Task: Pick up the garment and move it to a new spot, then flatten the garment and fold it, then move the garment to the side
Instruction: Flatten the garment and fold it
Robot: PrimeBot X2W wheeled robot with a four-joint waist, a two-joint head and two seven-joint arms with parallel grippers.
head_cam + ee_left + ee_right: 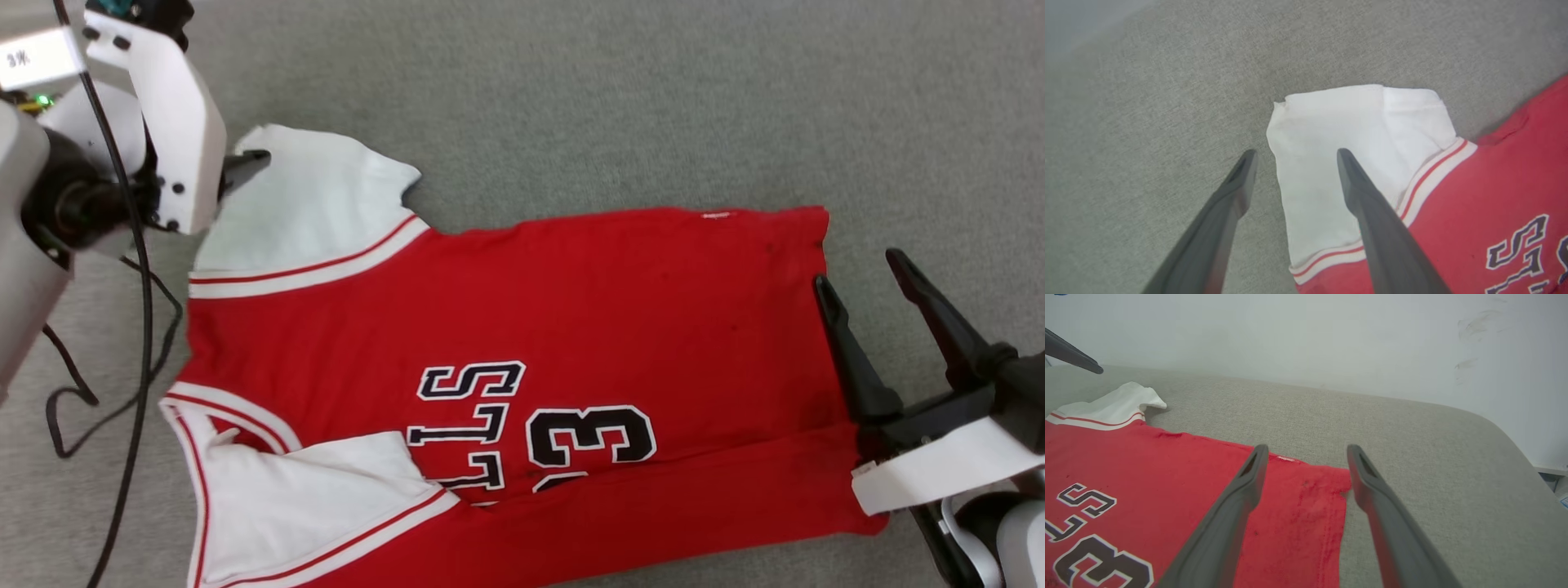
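Garment (522, 310) laid out on grey cloth surface (571, 98), near edge folded over lettering, left gripper (1296, 152) spread wide over white sleeve (1331, 122) edge, right gripper (857, 269) parted beside hem, nothing grasped.

Grey fabric surface (571, 98), pale scuffed wall (1331, 343) behind it, black cable (149, 327) at left

Grey tabletop (571, 98), felt-like cover, rounded corner at far right. The garment (612, 294) lies flat on it, lettering up, neck to the left, hem to the right, near long edge folded over. Far white sleeve (310, 204) rests on bare grey. Black cable (139, 343) trails at left.
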